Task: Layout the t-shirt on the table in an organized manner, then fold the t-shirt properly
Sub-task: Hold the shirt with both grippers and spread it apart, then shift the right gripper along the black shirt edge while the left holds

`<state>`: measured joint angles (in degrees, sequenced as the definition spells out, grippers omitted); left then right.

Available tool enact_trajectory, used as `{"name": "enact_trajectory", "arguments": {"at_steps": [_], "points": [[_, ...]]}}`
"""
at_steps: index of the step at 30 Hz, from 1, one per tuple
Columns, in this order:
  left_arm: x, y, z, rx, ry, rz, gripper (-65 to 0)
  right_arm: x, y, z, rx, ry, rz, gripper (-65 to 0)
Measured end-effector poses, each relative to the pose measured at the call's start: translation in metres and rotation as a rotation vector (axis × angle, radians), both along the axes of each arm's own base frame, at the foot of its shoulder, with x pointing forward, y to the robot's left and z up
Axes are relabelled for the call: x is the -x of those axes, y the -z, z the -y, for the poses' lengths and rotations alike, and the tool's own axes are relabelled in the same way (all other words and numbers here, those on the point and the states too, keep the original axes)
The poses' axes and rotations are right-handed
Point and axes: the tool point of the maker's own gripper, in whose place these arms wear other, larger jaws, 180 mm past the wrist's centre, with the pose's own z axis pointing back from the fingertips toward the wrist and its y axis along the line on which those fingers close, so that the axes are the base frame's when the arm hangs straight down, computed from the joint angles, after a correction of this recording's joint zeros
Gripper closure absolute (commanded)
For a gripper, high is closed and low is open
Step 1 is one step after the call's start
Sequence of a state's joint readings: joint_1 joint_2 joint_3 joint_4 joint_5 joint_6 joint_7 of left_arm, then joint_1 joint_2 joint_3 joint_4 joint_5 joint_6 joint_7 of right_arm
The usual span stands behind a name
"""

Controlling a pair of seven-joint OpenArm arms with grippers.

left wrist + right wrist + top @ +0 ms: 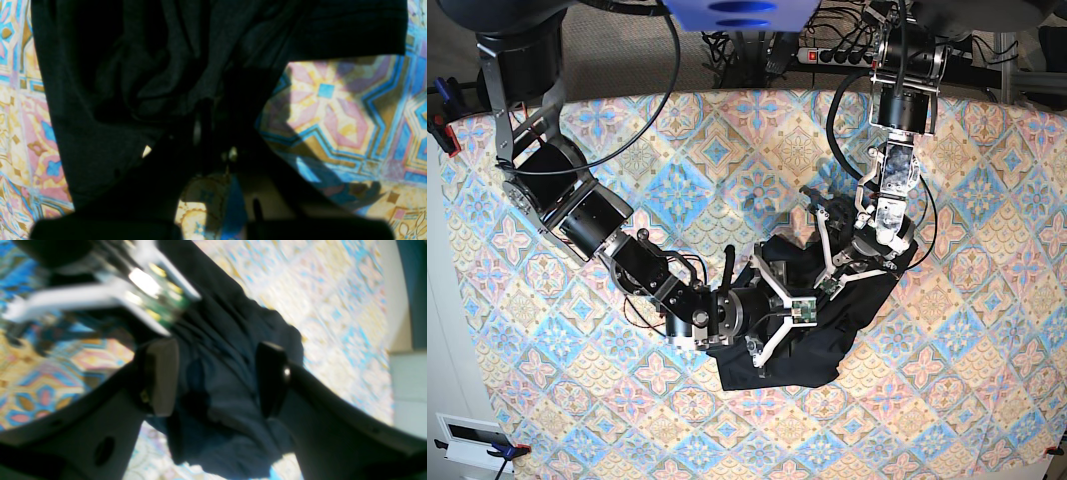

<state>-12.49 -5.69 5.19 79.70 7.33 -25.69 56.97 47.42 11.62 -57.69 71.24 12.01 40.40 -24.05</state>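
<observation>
Presently the left gripper, clamped on the bunched black fabric t-shirt, lifts it for spreading while the right gripper straddles it, fingers apart.

We see the t-shirt bunched on the table, toward five o'clock of centre

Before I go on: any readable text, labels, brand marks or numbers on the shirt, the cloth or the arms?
None can be read.
Plain black t-shirt: no print or label visible.
Pastel diamond-tiled table cloth: pattern only, no words.
Small green circuit board on the right wrist: any markings too small and blurred to read.
</observation>
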Motion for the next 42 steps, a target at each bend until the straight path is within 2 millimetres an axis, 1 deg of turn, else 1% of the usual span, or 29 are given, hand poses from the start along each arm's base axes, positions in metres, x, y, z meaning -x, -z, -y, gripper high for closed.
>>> {"name": "enact_trajectory", "arguments": {"at_steps": [1,2,5,7,8,9,10,12,14,17,19,21,23,25,28,30,33,35,39,42], "points": [[0.001,0.001,0.0,0.0,0.0,-0.001,0.0,0.0,0.002,0.004,0.002,0.0,-0.001,-35.7],[0.001,0.001,0.0,0.002,0.0,0.001,0.0,-0.002,0.004,0.012,0.012,0.002,0.005,-35.7],[0.001,0.001,-0.001,-0.001,0.0,0.0,0.0,-0.016,0.027,0.057,0.211,0.008,0.122,-35.7],[0.001,0.001,-0.001,-0.002,0.0,0.0,0.0,-0.017,0.042,0.078,0.298,-0.024,0.168,-35.7],[0.001,0.001,-0.001,-0.002,0.0,0.0,0.0,-0.013,0.048,0.079,0.326,-0.052,0.184,-35.7],[0.001,0.001,-0.001,-0.002,-0.001,0.0,0.0,-0.011,0.05,0.076,0.334,-0.077,0.203,-35.7],[0.001,0.001,-0.001,-0.001,0.0,0.0,0.0,-0.007,0.05,0.069,0.316,-0.102,0.206,-35.7],[0.001,0.001,-0.001,0.0,0.0,0.001,0.0,-0.004,0.046,0.062,0.277,-0.127,0.207,-35.7],[0.001,0.001,-0.001,0.0,0.0,0.001,0.0,-0.008,0.043,0.07,0.281,-0.115,0.214,-35.7],[0.001,0.001,-0.001,-0.004,0.0,-0.003,0.0,-0.015,0.047,0.09,0.336,-0.083,0.225,-35.7],[0.001,0.001,-0.001,-0.004,-0.001,-0.003,0.0,-0.014,0.049,0.089,0.334,-0.087,0.218,-35.7],[0.001,0.001,-0.001,-0.004,0.0,-0.002,0.0,-0.008,0.046,0.079,0.288,-0.115,0.209,-35.7],[0.001,0.001,-0.001,-0.003,0.0,0.0,0.0,-0.006,0.043,0.076,0.264,-0.124,0.208,-35.7],[0.001,0.001,-0.001,-0.001,-0.001,0.0,0.0,-0.009,0.046,0.087,0.291,-0.11,0.211,-35.7],[0.001,0.001,-0.002,-0.005,-0.001,-0.002,0.0,-0.011,0.05,0.098,0.319,-0.097,0.208,-35.7],[0.001,0.001,-0.002,-0.005,-0.001,-0.002,0.0,-0.005,0.057,0.096,0.337,-0.121,0.203,-35.7],[0.001,0.001,-0.001,-0.005,0.0,-0.002,0.0,0.011,0.072,0.088,0.353,-0.174,0.176,-35.7],[0.001,0.001,-0.001,-0.004,-0.001,-0.002,0.0,0.017,0.076,0.086,0.349,-0.191,0.158,-35.7],[0.001,0.001,-0.001,-0.003,-0.001,-0.003,0.0,0.011,0.072,0.089,0.344,-0.177,0.177,-35.7],[0.001,0.001,-0.001,-0.003,-0.001,-0.003,0.0,0.004,0.067,0.084,0.315,-0.151,0.212,-35.8]]}}
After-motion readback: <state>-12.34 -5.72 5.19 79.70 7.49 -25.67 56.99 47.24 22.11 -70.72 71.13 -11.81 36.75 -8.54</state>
